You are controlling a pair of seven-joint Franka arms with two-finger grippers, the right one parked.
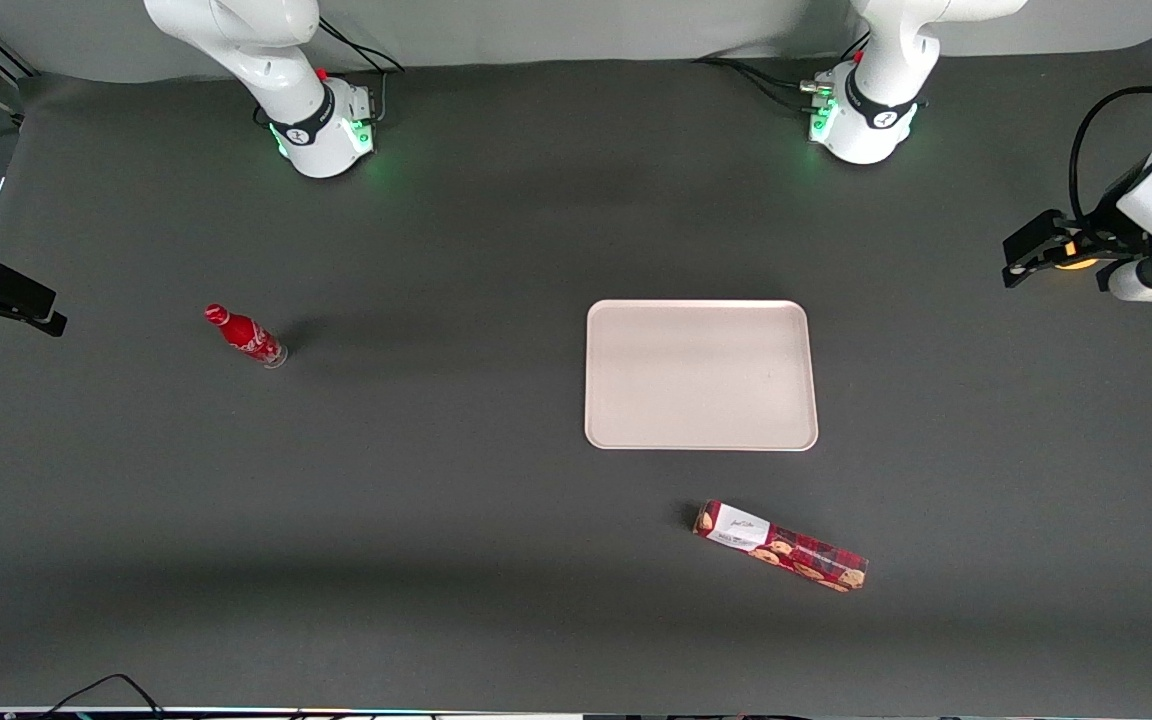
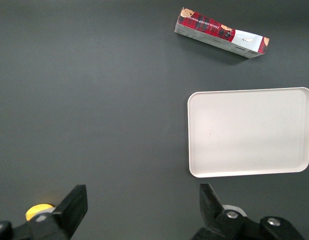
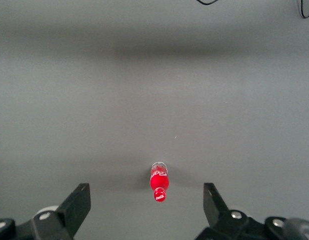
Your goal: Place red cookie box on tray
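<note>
The red cookie box lies flat on the dark table, a long dark-red carton with cookie pictures and a white label patch at one end. It sits at a slight angle, a short way nearer to the front camera than the tray. The tray is pale cream and holds nothing. The left arm's gripper hangs open and holds nothing, high above the working arm's end of the table, well apart from both. In the left wrist view its two dark fingers frame bare table around the gripper, with the tray and box in sight.
A small red soda bottle stands toward the parked arm's end of the table, also seen as the bottle in the right wrist view. Both arm bases stand at the table edge farthest from the front camera.
</note>
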